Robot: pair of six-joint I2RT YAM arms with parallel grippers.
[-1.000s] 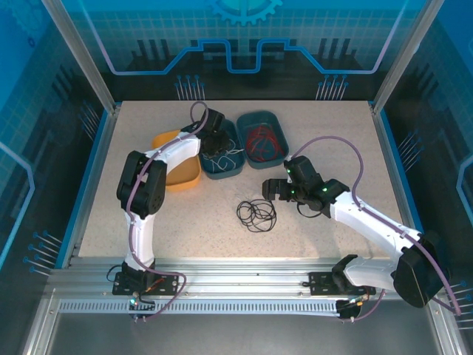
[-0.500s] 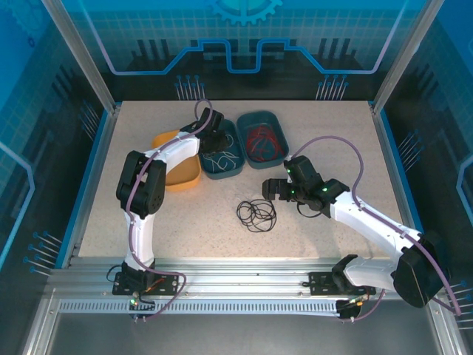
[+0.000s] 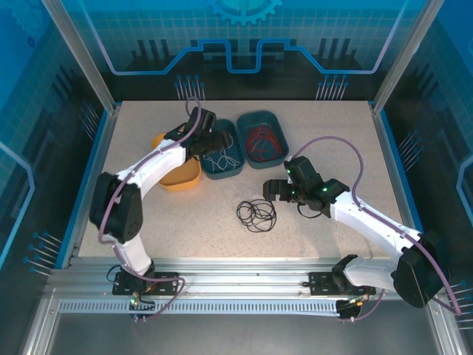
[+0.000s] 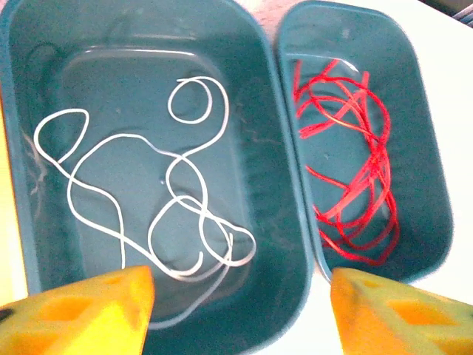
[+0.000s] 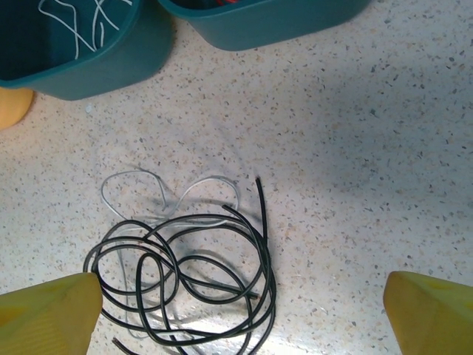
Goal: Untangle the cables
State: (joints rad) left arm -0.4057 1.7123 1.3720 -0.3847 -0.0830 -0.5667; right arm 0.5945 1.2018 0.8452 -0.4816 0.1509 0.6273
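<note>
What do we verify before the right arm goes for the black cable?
1. White cable lies wholly inside its teal bin: ok.
2. Red cable lies alone in the neighbouring teal bin: ok.
3. Left jaws apart, nothing between them, above the white cable: ok.
4. Right jaws apart, nothing held, above the black cable on the table: ok.
5. Black cable free of other strands: cannot tell; a thin pale strand lies looped against it.
</note>
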